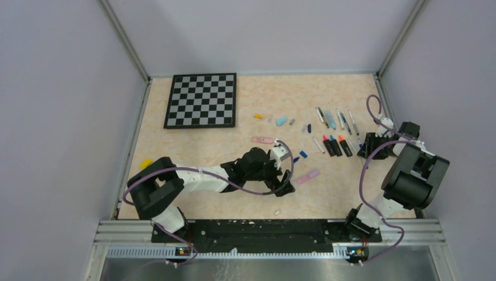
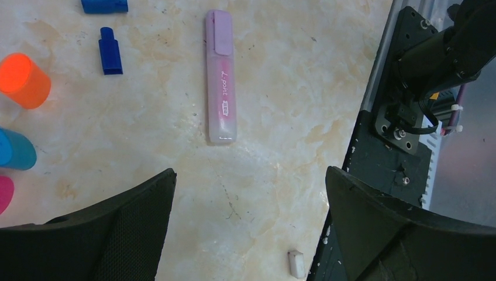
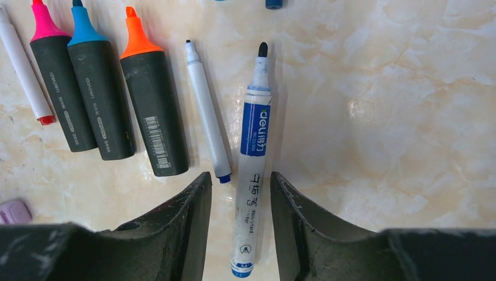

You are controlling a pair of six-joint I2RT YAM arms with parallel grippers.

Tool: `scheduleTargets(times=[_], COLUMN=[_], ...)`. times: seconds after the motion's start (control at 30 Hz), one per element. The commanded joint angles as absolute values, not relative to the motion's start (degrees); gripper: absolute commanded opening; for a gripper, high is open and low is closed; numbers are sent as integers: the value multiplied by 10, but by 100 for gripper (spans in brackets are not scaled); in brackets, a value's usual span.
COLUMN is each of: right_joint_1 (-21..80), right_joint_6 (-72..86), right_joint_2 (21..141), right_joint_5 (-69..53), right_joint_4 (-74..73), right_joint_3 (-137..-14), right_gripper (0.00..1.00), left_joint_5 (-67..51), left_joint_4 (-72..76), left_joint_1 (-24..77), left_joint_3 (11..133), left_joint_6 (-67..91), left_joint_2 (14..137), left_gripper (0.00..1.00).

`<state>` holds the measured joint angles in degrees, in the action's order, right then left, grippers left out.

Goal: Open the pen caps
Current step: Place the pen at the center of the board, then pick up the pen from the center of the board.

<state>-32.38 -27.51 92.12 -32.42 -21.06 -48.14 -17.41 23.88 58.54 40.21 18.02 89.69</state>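
Your right fingers, narrowly apart, straddle the slim white-and-blue plastic marker, tip pointing away. Your left fingers gape wide, and beyond them the translucent pink highlighter lies lengthwise, its lilac cap farthest.

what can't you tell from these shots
- Right wrist view: whether the right gripper will pinch the blue-label marker; its fingers are clear of it now.
- Left wrist view: blue cap cut by the left edge.
- Top view: loose caps too small to identify.

We see a left arm and right arm of white tubes and black joints, lilac cables looping alongside; black, finely textured fingers; silver screws.
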Motion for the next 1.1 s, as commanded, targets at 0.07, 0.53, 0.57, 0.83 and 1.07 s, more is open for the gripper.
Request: scheduleTargets(times=[0.07,0.53,0.57,0.83,1.07], right_joint_1=[-329,-333,-333,-334,-334], right_joint_6=[-285,-303,-306,-316,-301], right_joint_2=[899,823,814,733,673], right_joint_5=[-325,-349,-357,-467,-556], right_joint_4=[-220,-244,-248,-285,-302], right_joint_3=[-511,-508,-507,-495,-486], right_gripper=[42,45,45,45,45], left_joint_5=[-171,-47,-38,-6,32], left_joint_4=[191,40,30,-44,-78], left_joint_1=[600,647,649,652,662], left_joint_3=[483,654,668,758,778], left_joint_6=[134,66,64,48,51], left_joint_2=[947,1081,1092,1167,1188], left_gripper=[99,90,87,63,44])
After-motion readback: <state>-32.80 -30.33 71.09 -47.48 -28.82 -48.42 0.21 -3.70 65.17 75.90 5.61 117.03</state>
